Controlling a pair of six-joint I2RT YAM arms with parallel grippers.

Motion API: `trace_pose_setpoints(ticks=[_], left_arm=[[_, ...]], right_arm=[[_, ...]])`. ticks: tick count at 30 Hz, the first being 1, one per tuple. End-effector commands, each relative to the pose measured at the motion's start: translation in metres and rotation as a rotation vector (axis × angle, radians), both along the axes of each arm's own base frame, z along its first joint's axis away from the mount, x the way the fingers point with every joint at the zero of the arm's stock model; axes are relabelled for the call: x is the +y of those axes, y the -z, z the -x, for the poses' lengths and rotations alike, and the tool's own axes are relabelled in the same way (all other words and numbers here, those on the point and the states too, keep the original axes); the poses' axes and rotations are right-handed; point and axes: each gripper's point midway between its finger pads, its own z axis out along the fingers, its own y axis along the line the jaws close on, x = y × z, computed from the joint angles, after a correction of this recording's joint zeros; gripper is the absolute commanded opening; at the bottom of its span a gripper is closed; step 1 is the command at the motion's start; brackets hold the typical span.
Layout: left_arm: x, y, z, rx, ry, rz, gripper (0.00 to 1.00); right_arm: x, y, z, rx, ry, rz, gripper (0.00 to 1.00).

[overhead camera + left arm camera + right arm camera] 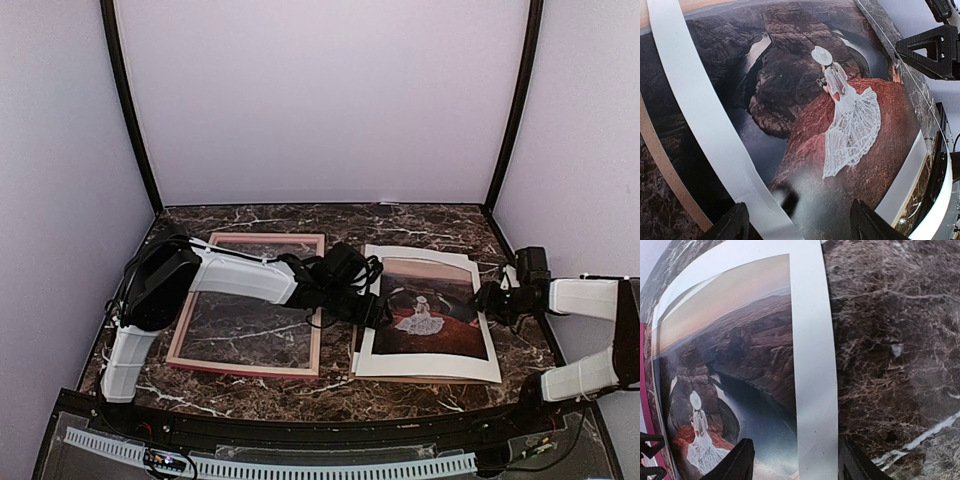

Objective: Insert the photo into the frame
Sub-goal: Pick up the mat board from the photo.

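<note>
The photo (440,300) lies face up on the right half of the table, a white-dressed figure (850,120) on red rock under a pale sky band (725,300). A white mat (430,365) borders it. The pink frame (245,368) lies flat to its left, with table showing through it. My left gripper (378,310) is open at the photo's left edge; in its wrist view the gripper (800,225) has its fingers astride the mat border and picture. My right gripper (485,298) stands at the right edge, and in its wrist view the gripper (796,465) is open astride the white border (812,390).
A thin brown backing edge (665,165) shows under the mat's left side. The dark marble table (890,340) runs to the right of the print. Pale walls with black corner posts (130,110) enclose the table on three sides.
</note>
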Motion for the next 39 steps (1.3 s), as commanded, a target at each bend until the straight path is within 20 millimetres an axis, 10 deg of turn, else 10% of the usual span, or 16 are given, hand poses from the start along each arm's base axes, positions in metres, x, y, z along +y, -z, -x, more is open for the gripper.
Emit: trace_pose_setpoints(ticks=[1,15,39], left_arm=[[0.007,0.017,0.008,0.033,-0.007,-0.033,0.72],[0.01,0.019,0.008,0.032,-0.014,-0.045,0.72],[0.008,0.015,0.007,0.025,-0.007,-0.041,0.71]], right_arm=[[0.011,-0.015,-0.003,-0.051,-0.05,-0.05,0.56],[0.018,-0.035,-0.008,-0.104,-0.085,-0.081,0.51],[0.028,-0.008,-0.007,0.016,-0.136,0.108,0.31]])
